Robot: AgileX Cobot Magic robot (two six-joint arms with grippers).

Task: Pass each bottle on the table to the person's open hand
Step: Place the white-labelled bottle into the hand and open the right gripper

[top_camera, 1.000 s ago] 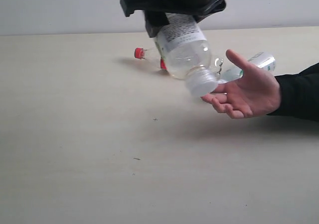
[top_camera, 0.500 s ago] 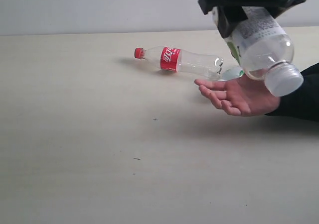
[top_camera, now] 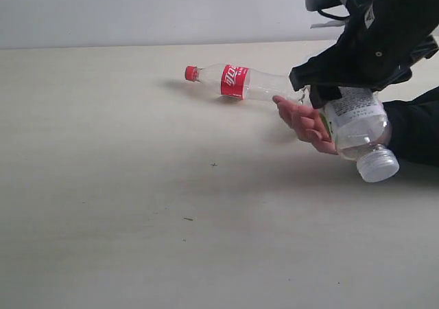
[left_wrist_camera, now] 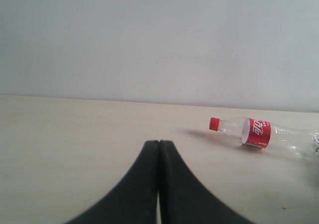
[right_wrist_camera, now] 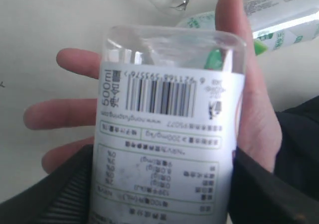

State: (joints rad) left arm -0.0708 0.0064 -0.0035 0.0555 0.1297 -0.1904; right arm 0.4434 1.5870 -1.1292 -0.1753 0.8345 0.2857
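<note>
"500ml" beside a barcode on the white-labelled clear plastic bottle (right_wrist_camera: 164, 134) (finer print unreadable), illegible white script on the slim red-capped clear bottle (top_camera: 236, 82)

The left claw (left_wrist_camera: 158, 142) is closed; right claw (right_wrist_camera: 160, 184) grips.

Non-task only: plain pale grey-white wall (top_camera: 137, 10) fills the background. Black fabric sleeve (top_camera: 418, 137) enters from the right edge, exterior view.
</note>
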